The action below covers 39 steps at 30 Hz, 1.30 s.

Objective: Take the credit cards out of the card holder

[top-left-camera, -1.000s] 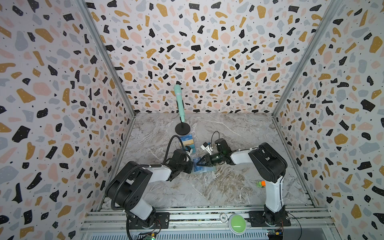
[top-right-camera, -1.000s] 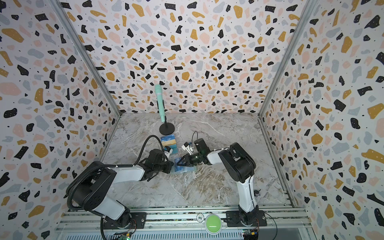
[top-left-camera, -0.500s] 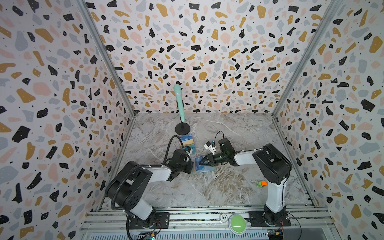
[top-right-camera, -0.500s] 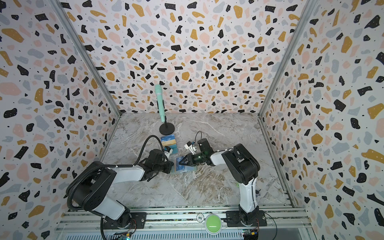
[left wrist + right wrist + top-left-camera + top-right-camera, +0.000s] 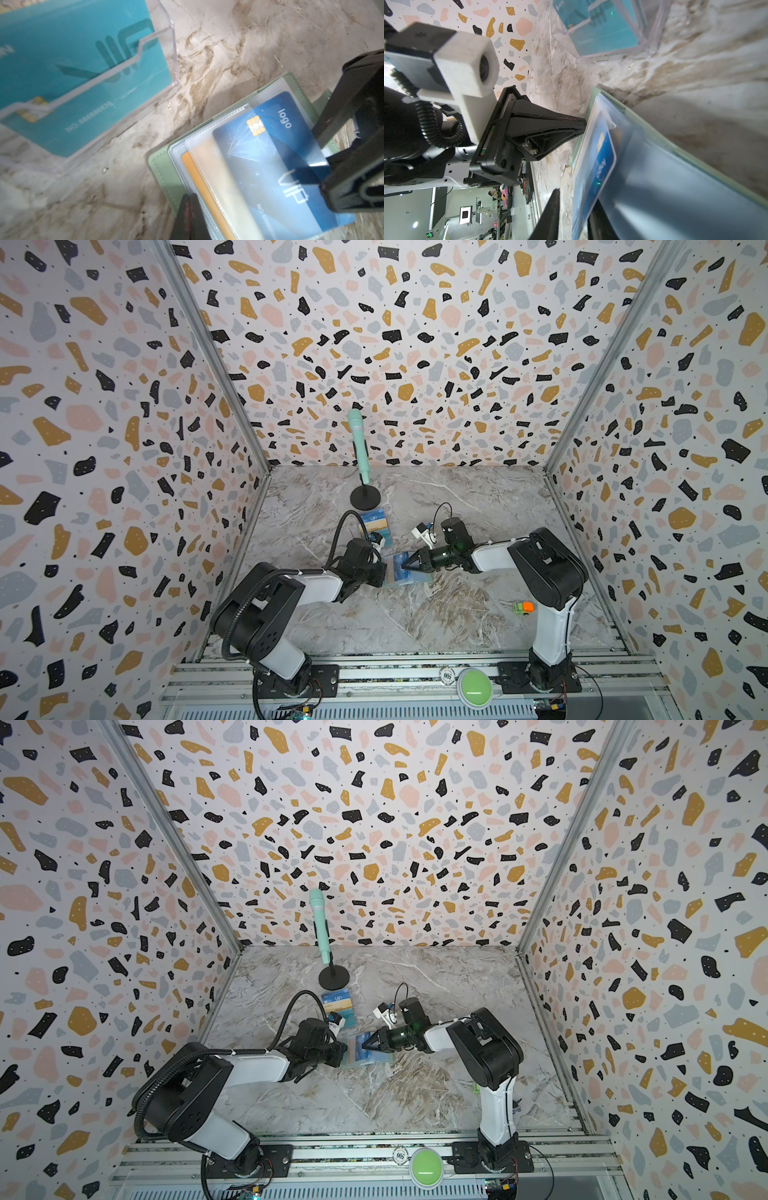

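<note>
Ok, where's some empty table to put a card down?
Bare marble lies between the card holder and the front rail, and back right, behind the right gripper. Crowded: around the card holder, clear stand and microphone stand.

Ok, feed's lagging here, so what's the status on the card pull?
Left gripper shut, tip on card holder edge. Right gripper open, astride blue card. Yellow card in its sleeve. Clear stand apart, nothing blocking.

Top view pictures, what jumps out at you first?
The speckled walls all around jump out first. In the middle of the marble table, the left arm and right arm meet at a mint-green card holder. A mint microphone stands at the back.
</note>
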### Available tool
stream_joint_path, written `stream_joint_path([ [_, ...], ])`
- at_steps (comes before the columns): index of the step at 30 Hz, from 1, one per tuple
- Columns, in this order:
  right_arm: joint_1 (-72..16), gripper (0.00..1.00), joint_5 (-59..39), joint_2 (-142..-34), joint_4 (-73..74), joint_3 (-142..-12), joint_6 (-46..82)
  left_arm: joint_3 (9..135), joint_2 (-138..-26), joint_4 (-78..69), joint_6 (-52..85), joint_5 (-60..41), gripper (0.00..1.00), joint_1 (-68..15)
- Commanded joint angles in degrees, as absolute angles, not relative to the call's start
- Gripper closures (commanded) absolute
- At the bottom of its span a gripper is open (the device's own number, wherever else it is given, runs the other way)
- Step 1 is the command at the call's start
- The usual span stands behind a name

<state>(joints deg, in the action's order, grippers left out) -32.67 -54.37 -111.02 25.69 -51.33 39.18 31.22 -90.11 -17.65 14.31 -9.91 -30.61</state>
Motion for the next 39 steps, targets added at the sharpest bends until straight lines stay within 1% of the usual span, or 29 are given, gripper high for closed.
stream_joint_path([
  [1, -32.24, 0.78, -54.06, -107.19, 26.57, -50.97, 38.92, 30.04, -89.76, -15.38, 13.99, -10.02, 1.0, -31.21],
  [6, -31.95, 0.81, -53.96, -106.7, 26.58, -50.75, 38.93, 29.97, -89.73, -15.56, 14.07, -10.1, 1.0, -31.2],
  [15, -31.21, 0.83, -53.29, -106.08, 26.28, -49.97, 38.77, 29.88, -89.84, -16.08, 14.32, -10.17, 1.0, -31.2],
  [23, -30.94, 0.9, -49.62, -105.07, 22.67, -50.05, 36.8, 29.81, -89.75, -16.44, 14.63, -10.3, 1.0, -31.25],
  [28, -30.86, 0.93, -45.06, -103.64, 19.45, -49.95, 35.01, 29.97, -89.76, -16.74, 14.68, -10.45, 1.0, -31.2],
  [39, -30.68, 0.94, -42.24, -102.14, 16.47, -50.07, 33.2, 29.7, -89.39, -16.75, 14.77, -9.69, 1.0, -31.2],
])
